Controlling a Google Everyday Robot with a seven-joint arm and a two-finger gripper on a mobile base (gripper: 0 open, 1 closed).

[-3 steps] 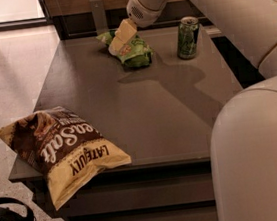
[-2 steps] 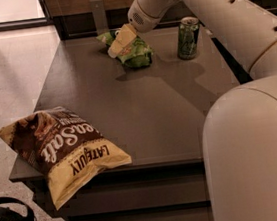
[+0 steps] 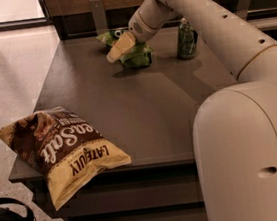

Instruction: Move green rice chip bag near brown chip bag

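Touching green rice chip bag [image 3: 139, 57] | pincer [image 3: 121, 48] | far table [image 3: 129, 113] edge

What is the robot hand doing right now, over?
Hand on green rice chip bag, far side. Brown chip bag at near left corner. Green can off to the side.

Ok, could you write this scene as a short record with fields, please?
claw: far side of the table, at the green rice chip bag's middle
green rice chip bag: left of the green can
green can: upright
brown chip bag: near left corner, overhanging the edge
task state: bags far apart
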